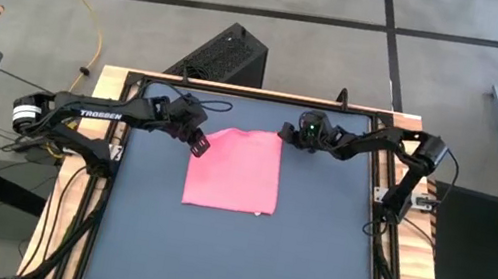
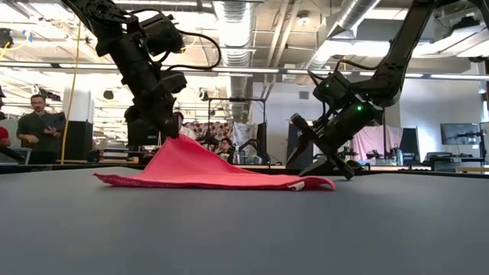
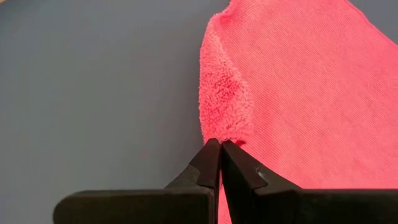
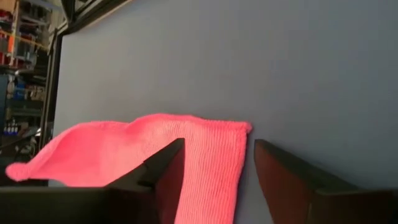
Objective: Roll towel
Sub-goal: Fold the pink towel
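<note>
Towel [image 1: 235, 170] pink, labelled, left arm [image 1: 81, 114] reads TROSSEN

R end effector [image 4: 214, 180] w/ fingers [image 4: 168, 168] spread apart, one lying over the pink towel [image 4: 124, 152], the other on bare grey surface [image 4: 249, 62] just beside towel's corner. Towel's far end is raised. Shelving [image 4: 18, 74] beyond surface edge.

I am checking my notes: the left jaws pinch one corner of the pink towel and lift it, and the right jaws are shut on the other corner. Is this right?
Not quite. The right gripper stands open at the towel corner, gripping nothing; the right wrist view shows it. The left gripper does pinch and lift its corner.
</note>
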`<action>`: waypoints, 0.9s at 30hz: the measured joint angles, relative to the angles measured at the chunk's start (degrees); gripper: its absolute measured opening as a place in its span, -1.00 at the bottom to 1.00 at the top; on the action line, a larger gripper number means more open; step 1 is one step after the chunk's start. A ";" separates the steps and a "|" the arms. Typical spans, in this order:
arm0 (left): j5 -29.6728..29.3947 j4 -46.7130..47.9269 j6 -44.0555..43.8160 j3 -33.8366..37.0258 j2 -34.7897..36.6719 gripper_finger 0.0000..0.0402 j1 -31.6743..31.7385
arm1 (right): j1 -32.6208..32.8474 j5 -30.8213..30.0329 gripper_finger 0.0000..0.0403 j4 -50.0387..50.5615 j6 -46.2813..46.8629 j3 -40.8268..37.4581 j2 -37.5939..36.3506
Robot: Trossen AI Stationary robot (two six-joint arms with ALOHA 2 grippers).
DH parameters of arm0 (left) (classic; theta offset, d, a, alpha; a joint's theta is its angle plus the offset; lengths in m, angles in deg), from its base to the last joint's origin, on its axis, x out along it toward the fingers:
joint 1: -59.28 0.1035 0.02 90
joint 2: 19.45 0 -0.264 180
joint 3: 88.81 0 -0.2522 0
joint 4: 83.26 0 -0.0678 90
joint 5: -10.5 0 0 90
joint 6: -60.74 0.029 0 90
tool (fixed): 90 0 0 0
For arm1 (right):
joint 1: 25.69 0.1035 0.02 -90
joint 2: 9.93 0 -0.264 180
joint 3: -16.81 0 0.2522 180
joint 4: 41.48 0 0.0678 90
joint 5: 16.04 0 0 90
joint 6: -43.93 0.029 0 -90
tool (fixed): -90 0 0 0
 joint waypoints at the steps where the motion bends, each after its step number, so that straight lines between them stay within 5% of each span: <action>1: 0.13 0.00 -0.13 0.00 0.00 -1.00 -0.06 | 0.00 -0.50 0.15 0.18 -0.01 0.00 0.00; 27: 1.84 -2.07 -1.20 -0.02 0.00 -1.00 -0.04 | 5.66 -5.68 -0.05 2.45 1.84 4.59 5.31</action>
